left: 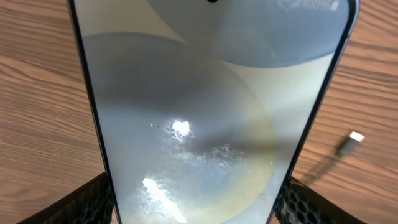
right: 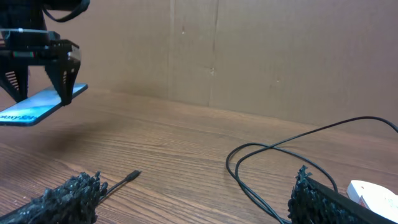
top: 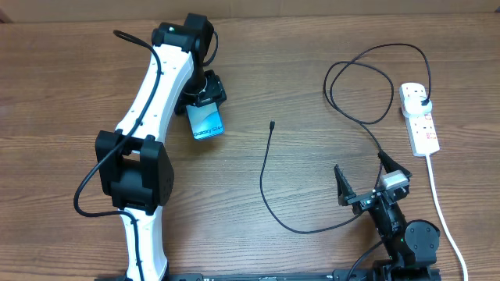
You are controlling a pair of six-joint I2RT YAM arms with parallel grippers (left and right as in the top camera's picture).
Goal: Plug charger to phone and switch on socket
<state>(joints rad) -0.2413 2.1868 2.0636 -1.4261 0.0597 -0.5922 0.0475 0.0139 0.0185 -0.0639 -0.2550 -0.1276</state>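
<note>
Overhead, you have two grippers at work: your left gripper [top: 201,112] is clamped on the one phone [top: 208,125], held aloft at far left, and your right gripper [top: 358,160] stands wide apart at near right. One charger [top: 262,176] trails between them, its white plug in the socket [top: 422,129] at far right.

Cut off or unreadable
The phone [left: 211,124] runs out of the left wrist view at both ends; the socket [top: 420,125] has switches too small overhead to read, and the right wrist view clips it
</note>
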